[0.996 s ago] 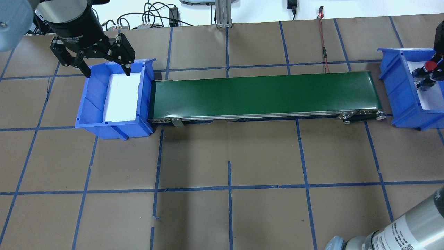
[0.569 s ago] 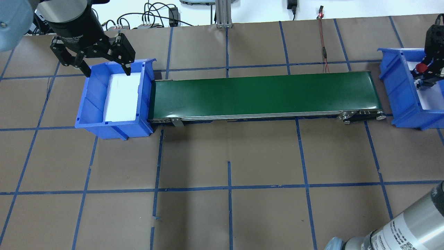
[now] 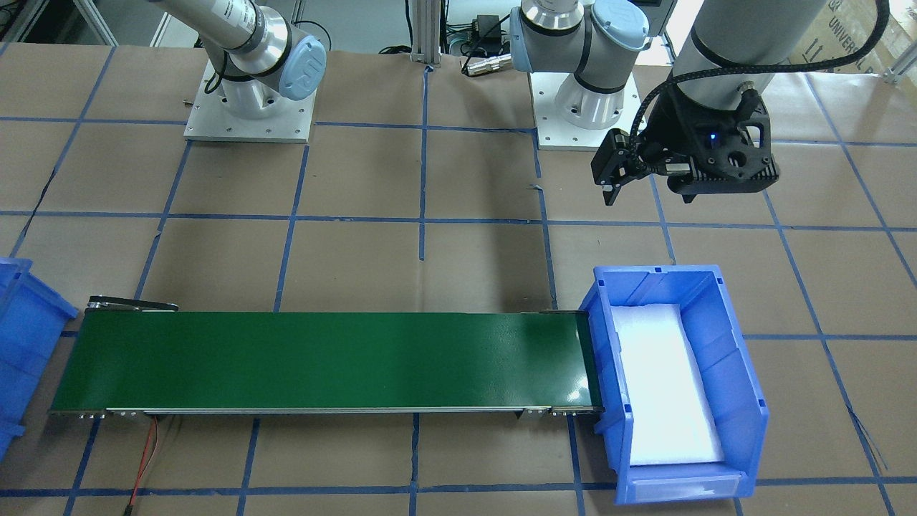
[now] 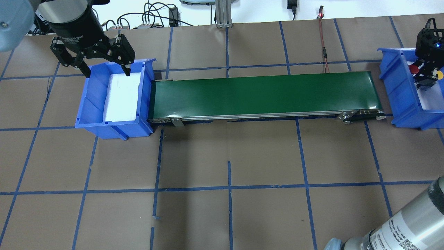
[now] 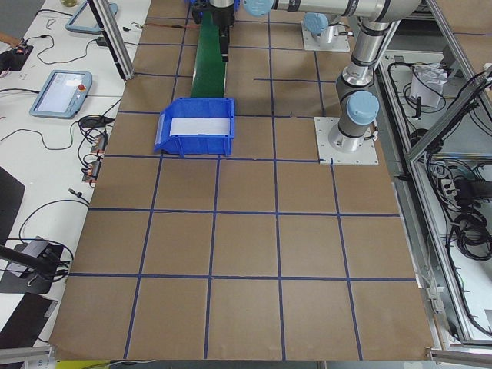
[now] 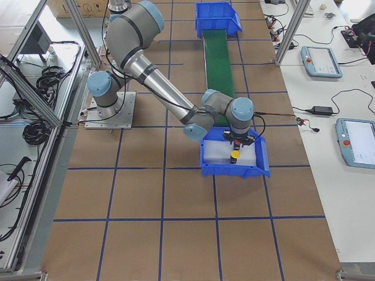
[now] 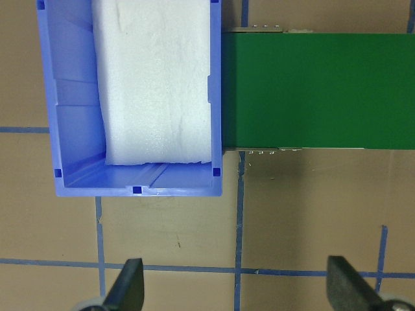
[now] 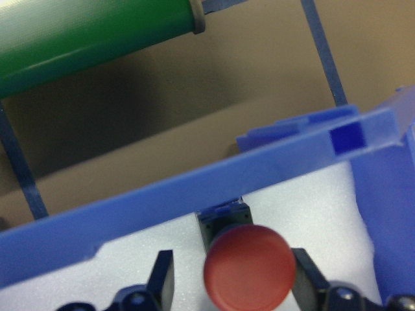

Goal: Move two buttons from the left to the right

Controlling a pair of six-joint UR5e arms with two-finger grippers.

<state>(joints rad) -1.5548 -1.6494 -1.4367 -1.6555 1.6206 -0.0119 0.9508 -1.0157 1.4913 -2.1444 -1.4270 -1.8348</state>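
Red button [image 8: 247,274] between right claw [image 8: 233,275] fingers, near blue bin wall [image 8: 194,178]

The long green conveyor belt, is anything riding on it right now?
No, the long green conveyor belt is bare from end to end in the overhead view; the red mushroom-head button sits in the far blue bin.

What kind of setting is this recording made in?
Likely a robotics lab test cell: a small green conveyor belt on a brown paper-covered, blue-taped table, with touchscreen teach pendants alongside.
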